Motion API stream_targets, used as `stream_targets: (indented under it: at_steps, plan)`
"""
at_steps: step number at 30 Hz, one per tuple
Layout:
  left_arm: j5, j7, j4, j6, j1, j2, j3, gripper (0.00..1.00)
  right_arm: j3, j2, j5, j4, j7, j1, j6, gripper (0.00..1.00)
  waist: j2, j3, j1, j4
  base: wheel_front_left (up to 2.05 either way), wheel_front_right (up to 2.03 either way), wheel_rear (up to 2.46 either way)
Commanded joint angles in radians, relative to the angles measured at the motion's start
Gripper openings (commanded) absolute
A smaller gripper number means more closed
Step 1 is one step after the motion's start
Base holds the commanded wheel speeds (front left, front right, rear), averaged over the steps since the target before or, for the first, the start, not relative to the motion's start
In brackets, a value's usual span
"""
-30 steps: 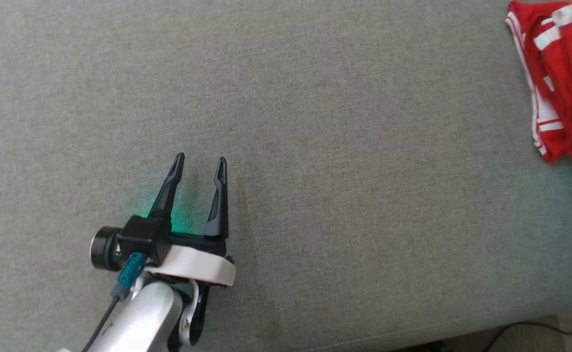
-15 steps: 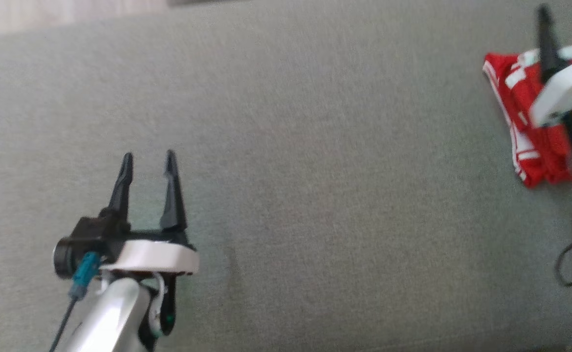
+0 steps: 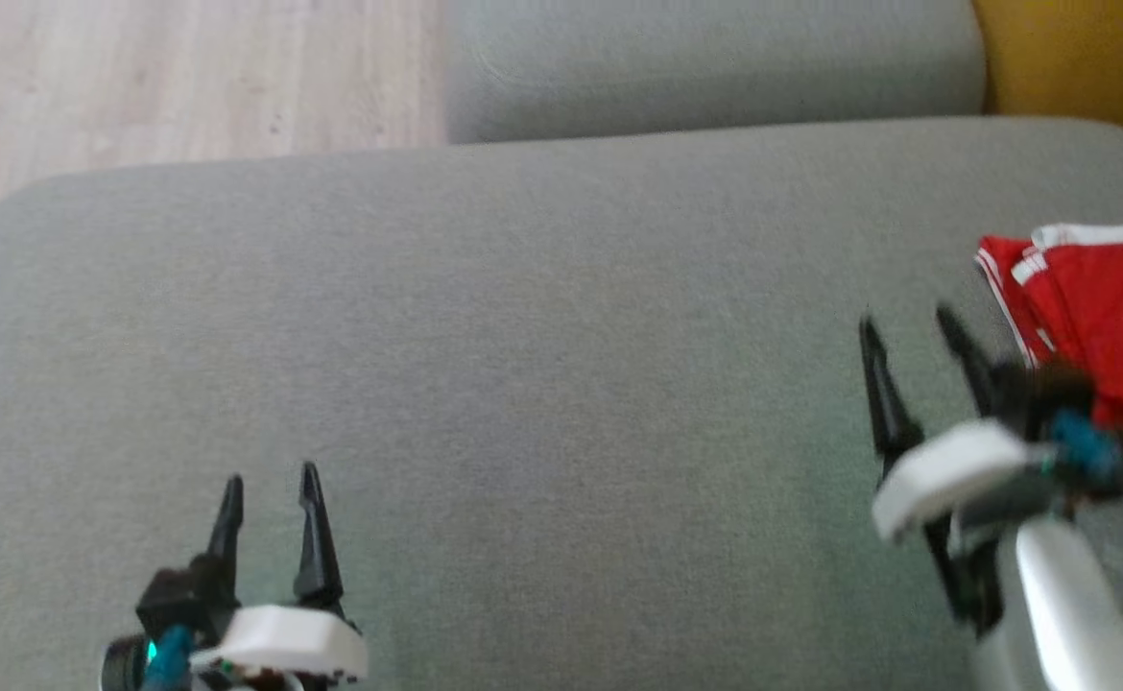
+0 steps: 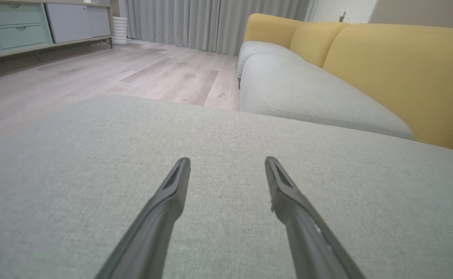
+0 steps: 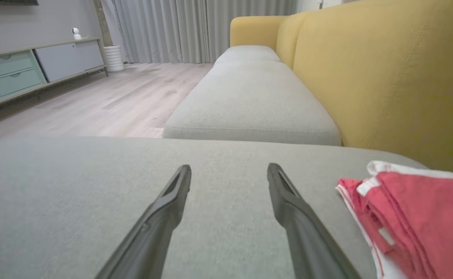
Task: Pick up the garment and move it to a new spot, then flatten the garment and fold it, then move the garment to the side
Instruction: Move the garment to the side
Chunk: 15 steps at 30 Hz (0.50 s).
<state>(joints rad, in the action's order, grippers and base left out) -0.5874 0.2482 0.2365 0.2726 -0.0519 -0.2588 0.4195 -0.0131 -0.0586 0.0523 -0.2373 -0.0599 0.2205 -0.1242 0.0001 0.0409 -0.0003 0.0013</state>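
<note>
surface: grey cushion [image 3: 523, 336] | on it: folded red garment [image 3: 1109, 317], right side

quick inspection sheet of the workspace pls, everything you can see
surface: grey seat cushion, bare fabric in the middle
job's things: garment, red with white trim, lying in folded layers at the right end
clutter: nothing seen
grippers: left gripper open over the cushion; right gripper open, beside the garment, holding nothing
cables: teal left wrist plug and right wrist plug; leads blurred
surroundings: wood floor, yellow backrest, curtains, cabinet
</note>
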Motion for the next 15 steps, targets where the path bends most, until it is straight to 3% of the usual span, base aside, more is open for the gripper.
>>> stream_targets:
  at_steps: [1, 9, 15]
  plan:
    - [-0.005, 0.01, -0.02, -0.006, -0.021, -0.003, -0.032, 1.0, -0.028, 0.006, 0.004, 0.056, 0.029, -0.021, -0.007, 1.0, -0.0001, -0.029, 0.0003, 0.027, 0.0, 0.0, 0.0]
    - [-0.017, 0.011, -0.016, -0.031, 0.008, 0.011, -0.01, 1.0, -0.036, 0.008, 0.048, 0.135, 0.126, -0.216, -0.007, 1.0, -0.0001, -0.056, 0.0003, 0.041, 0.0, 0.0, 0.0]
    - [-0.014, 0.011, -0.024, -0.028, 0.023, 0.012, 0.0, 1.0, -0.046, 0.008, 0.059, 0.152, 0.148, -0.27, -0.007, 1.0, -0.0001, -0.065, 0.0003, 0.031, 0.0, 0.0, 0.0]
